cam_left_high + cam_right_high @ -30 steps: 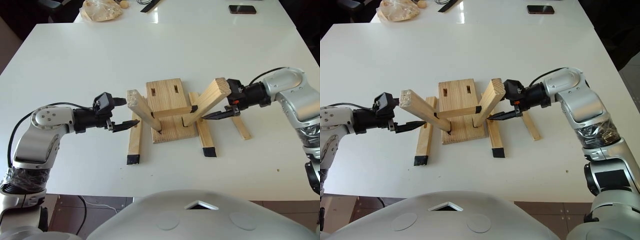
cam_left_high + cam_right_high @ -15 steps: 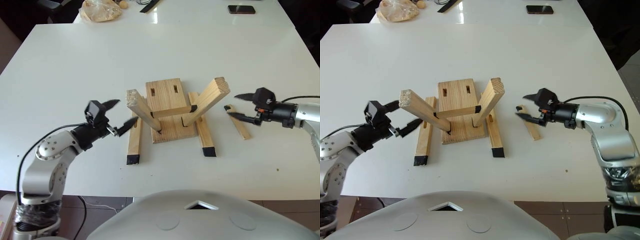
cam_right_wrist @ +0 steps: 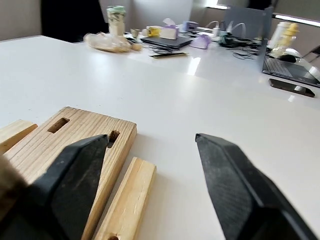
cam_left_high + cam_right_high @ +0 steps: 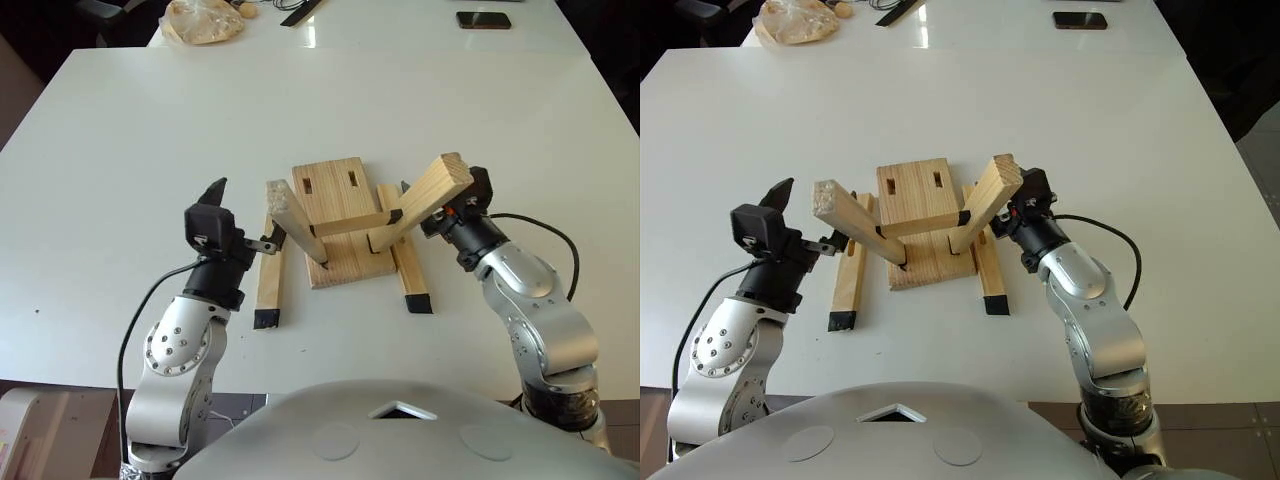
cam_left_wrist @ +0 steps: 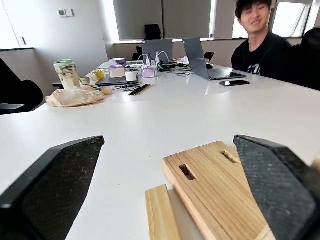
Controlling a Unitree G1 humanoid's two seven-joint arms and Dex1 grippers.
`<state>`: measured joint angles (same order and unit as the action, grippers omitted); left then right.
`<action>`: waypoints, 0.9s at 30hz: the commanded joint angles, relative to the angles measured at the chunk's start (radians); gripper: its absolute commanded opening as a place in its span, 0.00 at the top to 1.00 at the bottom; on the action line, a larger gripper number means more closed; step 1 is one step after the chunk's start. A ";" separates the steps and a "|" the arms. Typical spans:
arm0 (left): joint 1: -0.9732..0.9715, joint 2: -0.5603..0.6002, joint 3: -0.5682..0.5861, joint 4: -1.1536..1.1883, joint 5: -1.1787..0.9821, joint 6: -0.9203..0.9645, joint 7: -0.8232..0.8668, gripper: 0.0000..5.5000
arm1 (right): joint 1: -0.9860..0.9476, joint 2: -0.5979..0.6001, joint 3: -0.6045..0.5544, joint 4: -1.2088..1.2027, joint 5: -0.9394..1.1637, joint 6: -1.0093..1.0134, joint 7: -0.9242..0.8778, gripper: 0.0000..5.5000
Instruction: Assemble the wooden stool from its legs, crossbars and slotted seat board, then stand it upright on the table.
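The slotted seat board (image 4: pixel 338 200) lies flat on the white table (image 4: pixel 130 130). Two legs slant up from it, the left leg (image 4: pixel 293 222) and the right leg (image 4: pixel 430 195), with a crossbar (image 4: pixel 350 224) between them. Two more legs lie flat beside the board, one (image 4: pixel 268 272) on its left and one (image 4: pixel 408 272) on its right. My left gripper (image 4: pixel 240 217) stands open just left of the slanted left leg, holding nothing. My right gripper (image 4: pixel 1023 207) is open right behind the top of the right leg. The right wrist view shows the board (image 3: pixel 60 142) and a flat leg (image 3: pixel 127 200) past its fingers.
At the table's far edge lie a crumpled bag (image 4: pixel 205 18), a dark phone (image 4: pixel 484 18) and a black object (image 4: pixel 300 8). The left wrist view shows a cup (image 5: pixel 65 74) and laptops (image 5: pixel 200 57) further back. Bare table surrounds the stool parts on all sides.
Both arms have pulled their elbows in toward the body. The right gripper swung out to the right, then came back to the slanted right leg. The left gripper stayed near the left leg.
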<state>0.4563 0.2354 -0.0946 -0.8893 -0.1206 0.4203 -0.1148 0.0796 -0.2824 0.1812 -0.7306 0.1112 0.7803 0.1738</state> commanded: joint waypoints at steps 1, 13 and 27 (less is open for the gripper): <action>-0.005 0.029 -0.095 0.028 0.027 0.015 -0.043 0.13 | -0.034 0.017 0.104 -0.011 0.028 0.028 0.043 0.41; -0.037 0.117 0.066 0.363 0.037 -0.187 -0.166 0.13 | -0.046 -0.113 0.078 0.351 -0.058 -0.286 0.187 0.41; -0.019 0.253 0.054 0.651 0.101 -0.359 -0.308 0.13 | -0.063 -0.313 0.154 0.775 -0.404 -0.729 0.175 0.41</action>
<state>0.4078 0.4326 -0.0687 -0.3014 -0.0463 0.0411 -0.3960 -0.0396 -0.5550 0.3523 -0.0237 -0.2641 0.0447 0.3424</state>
